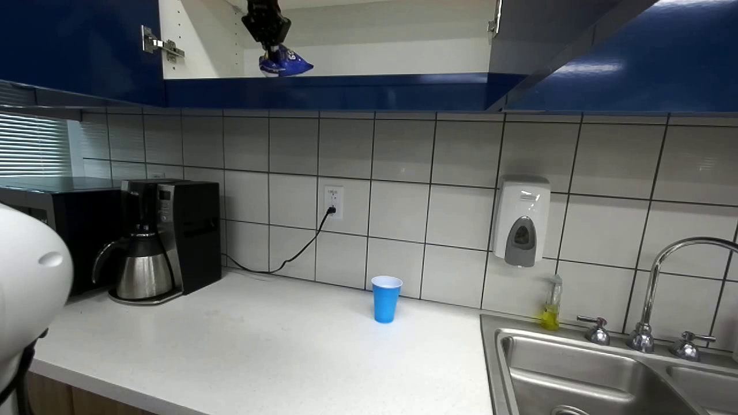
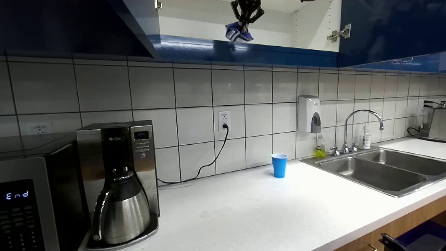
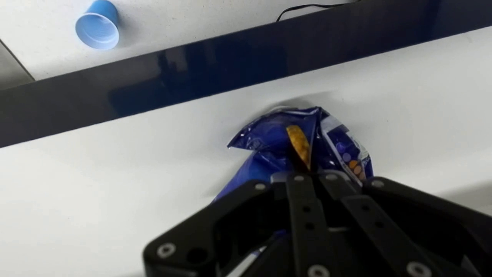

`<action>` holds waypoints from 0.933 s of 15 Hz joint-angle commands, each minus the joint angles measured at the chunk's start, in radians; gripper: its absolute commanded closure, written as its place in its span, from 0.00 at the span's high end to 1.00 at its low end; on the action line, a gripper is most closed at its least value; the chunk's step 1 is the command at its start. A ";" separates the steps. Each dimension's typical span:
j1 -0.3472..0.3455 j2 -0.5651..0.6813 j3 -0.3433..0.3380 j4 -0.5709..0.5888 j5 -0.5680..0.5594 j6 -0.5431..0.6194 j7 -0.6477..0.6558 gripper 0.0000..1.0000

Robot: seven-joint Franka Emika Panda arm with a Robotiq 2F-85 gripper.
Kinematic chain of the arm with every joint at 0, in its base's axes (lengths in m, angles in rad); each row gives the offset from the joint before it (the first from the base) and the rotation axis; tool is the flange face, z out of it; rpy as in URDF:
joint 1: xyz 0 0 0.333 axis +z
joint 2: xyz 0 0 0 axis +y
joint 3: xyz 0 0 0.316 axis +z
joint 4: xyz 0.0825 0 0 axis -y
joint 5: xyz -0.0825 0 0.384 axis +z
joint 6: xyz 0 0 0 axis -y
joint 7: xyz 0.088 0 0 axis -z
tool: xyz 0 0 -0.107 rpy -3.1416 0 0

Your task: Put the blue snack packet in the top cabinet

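The blue snack packet (image 1: pixel 293 62) is a crinkly dark-blue foil packet with pale markings. My gripper (image 1: pixel 272 49) is shut on it, pointing down, inside the open top cabinet (image 1: pixel 328 92). An exterior view also shows the packet (image 2: pixel 234 32) pinched below the gripper (image 2: pixel 244 25), just above the front edge of the top cabinet (image 2: pixel 278 53). In the wrist view the packet (image 3: pixel 269 130) is squeezed between the fingertips (image 3: pixel 315 176), over the cabinet's pale floor (image 3: pixel 115 184). Its lower part is hidden behind the fingers. I cannot tell whether it touches the cabinet floor.
Glossy blue cabinet doors (image 1: pixel 81 46) stand open on both sides of the opening. Below are the counter (image 1: pixel 288 346), a light-blue cup (image 1: pixel 386 301), a coffee maker (image 2: pixel 120 184), a microwave (image 2: pixel 35 195) and a sink (image 2: pixel 383 170). A soap dispenser (image 1: pixel 523 222) hangs on the wall.
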 commanded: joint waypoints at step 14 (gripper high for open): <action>0.001 -0.007 -0.012 0.026 -0.010 0.007 0.018 1.00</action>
